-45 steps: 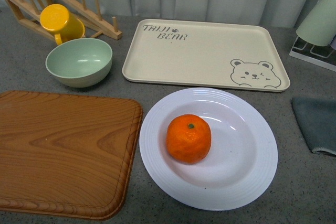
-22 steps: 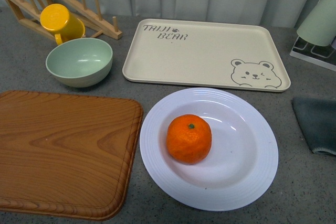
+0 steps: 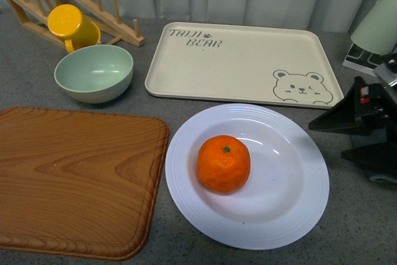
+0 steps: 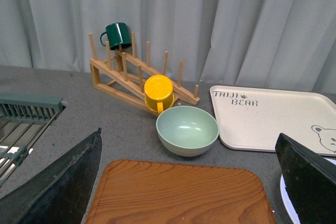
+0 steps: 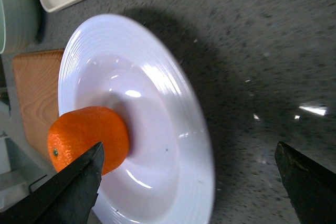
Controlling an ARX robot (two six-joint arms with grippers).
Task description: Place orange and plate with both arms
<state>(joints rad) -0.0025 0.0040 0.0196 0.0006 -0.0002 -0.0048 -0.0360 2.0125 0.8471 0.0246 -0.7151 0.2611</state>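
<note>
The orange point(image 3: 223, 164) sits in the well of the white ridged plate point(image 3: 291, 218), near the front middle of the grey counter. My right gripper point(image 3: 327, 142) reaches in from the right edge, open and empty, with its fingertips just beside the plate's right rim. In the right wrist view the plate point(image 5: 181, 95) and the orange point(image 5: 86, 135) lie ahead of the open gripper point(image 5: 189, 182). My left gripper point(image 4: 186, 182) is open and empty, held above the wooden board point(image 4: 178, 192). It is out of the front view.
The wooden board point(image 3: 74, 178) lies left of the plate. A pale green bowl point(image 3: 93, 72), a yellow mug point(image 3: 71, 26) on a wooden rack point(image 3: 99, 4) and a beige bear-print tray point(image 3: 242, 60) stand behind. A pale green cup point(image 3: 378, 23) is at the back right.
My right gripper has come into the front view from the right edge and now stands beside the plate's rim. The orange and the plate have not moved.
</note>
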